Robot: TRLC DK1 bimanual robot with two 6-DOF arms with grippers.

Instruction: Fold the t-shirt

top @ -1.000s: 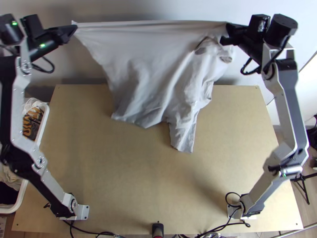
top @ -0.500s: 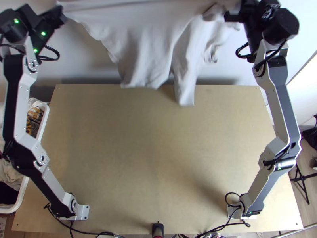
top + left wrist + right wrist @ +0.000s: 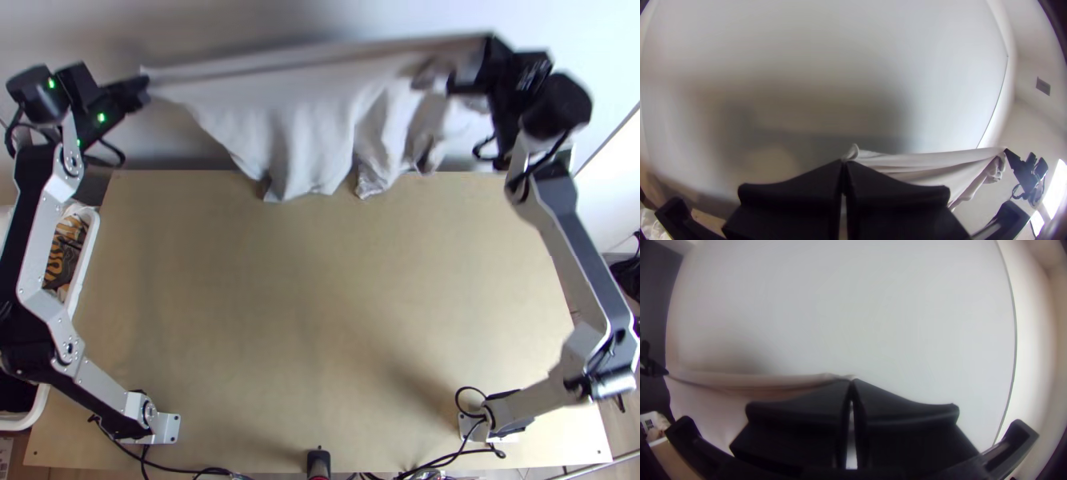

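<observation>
top view: pale t-shirt [image 3: 296, 120] strung between left gripper [image 3: 146, 86] and right gripper [image 3: 478, 66], beyond tabletop [image 3: 320, 280]'s far edge, lower folds overlapping that edge in view | left wrist view: left gripper [image 3: 844, 162] clenched on one end of the stretched upper edge | right wrist view: right gripper [image 3: 852, 381] clenched on the other end

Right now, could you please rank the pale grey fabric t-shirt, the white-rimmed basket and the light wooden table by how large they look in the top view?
1. Light wooden table
2. Pale grey fabric t-shirt
3. White-rimmed basket, partly hidden and cut off by the view's edge
</observation>
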